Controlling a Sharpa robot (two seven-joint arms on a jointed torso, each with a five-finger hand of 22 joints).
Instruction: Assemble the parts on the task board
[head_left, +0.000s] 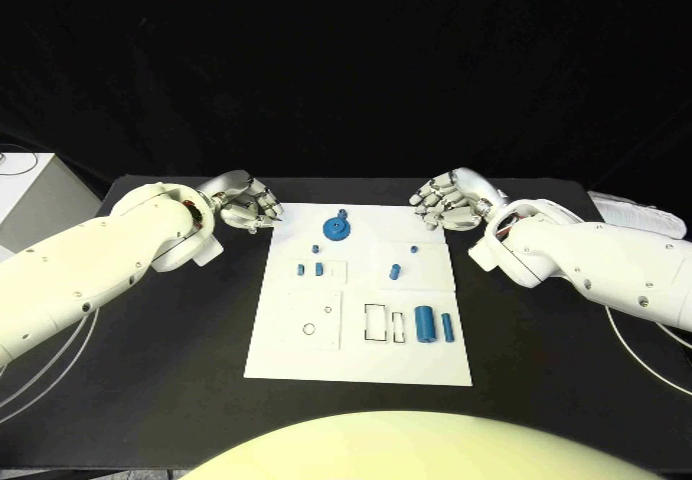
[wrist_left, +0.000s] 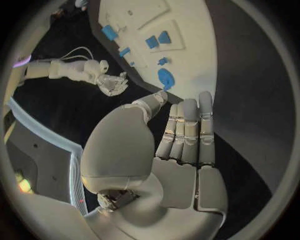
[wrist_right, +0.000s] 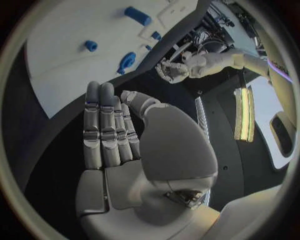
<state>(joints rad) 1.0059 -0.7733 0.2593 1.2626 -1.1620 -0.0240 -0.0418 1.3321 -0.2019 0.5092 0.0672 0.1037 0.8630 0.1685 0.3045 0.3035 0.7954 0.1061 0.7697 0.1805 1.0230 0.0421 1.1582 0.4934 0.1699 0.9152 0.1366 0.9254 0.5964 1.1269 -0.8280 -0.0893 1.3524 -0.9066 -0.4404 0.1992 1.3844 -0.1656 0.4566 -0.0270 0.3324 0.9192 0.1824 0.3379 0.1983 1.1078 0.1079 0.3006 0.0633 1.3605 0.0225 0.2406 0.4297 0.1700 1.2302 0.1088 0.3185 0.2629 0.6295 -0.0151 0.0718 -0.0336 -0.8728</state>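
Both my hands, left hand (head_left: 248, 203) and right hand (head_left: 451, 203), hover empty, fingers apart, flanking the task board's (head_left: 289, 355) far edge; the small blue parts (head_left: 426, 322) look rigid, light: pinch their sides.

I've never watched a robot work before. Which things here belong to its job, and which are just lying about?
For the job:
board
round blue part
blue cylinder
small blue parts
left hand
right hand

Lying about:
table
grey box
white object

One task board (head_left: 296, 350), two hands, perhaps nine blue parts (head_left: 426, 322)
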